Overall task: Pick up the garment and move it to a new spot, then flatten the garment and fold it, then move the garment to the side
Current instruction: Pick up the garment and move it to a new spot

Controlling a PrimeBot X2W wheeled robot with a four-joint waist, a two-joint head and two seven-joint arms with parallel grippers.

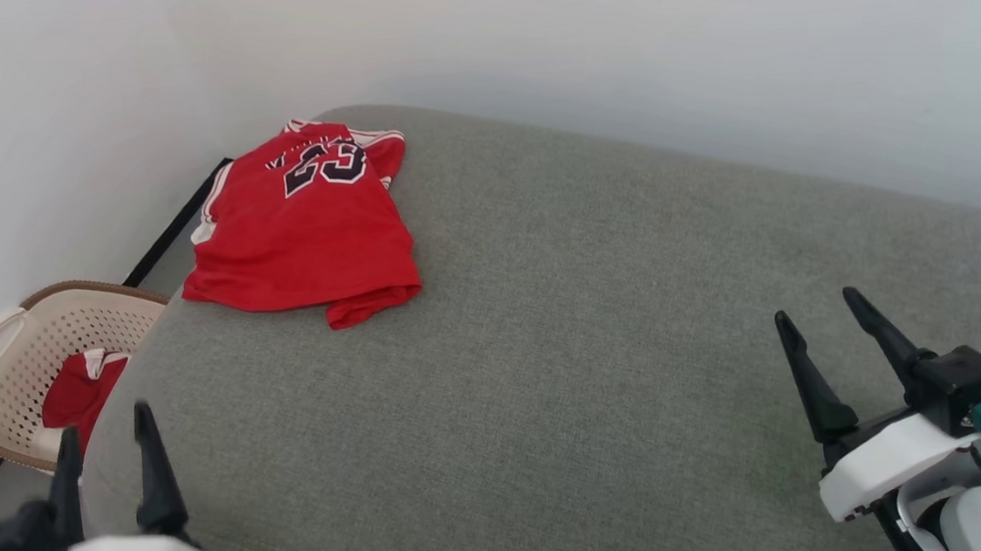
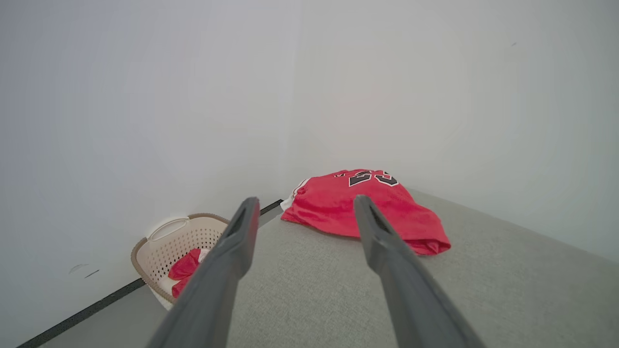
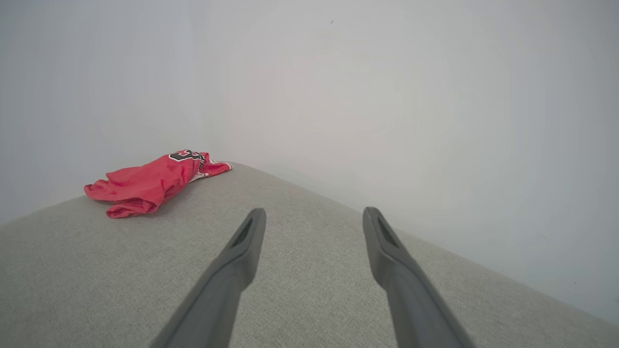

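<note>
The garment [image 1: 303, 229], a red jersey with a black "23" and white striped trim, lies rumpled at the far left corner of the grey cushioned surface [image 1: 565, 331]. It shows ahead of the left fingers [image 2: 338, 208] and far to the left in the right wrist view [image 3: 150, 181]. My left gripper [image 1: 105, 420] hovers open at the near left edge, well short of the garment. My right gripper [image 1: 818, 302] stands open at the near right, nothing between its fingers. The left gripper [image 2: 303, 199] and right gripper [image 3: 315, 210] both show parted fingers in their own views.
A cream perforated laundry basket [image 1: 15, 348] with a brown rim stands on the floor left of the surface, holding another red and white cloth [image 1: 79, 391]. The basket [image 2: 164, 241] also appears beside the left fingers. Pale walls close in behind and to the left.
</note>
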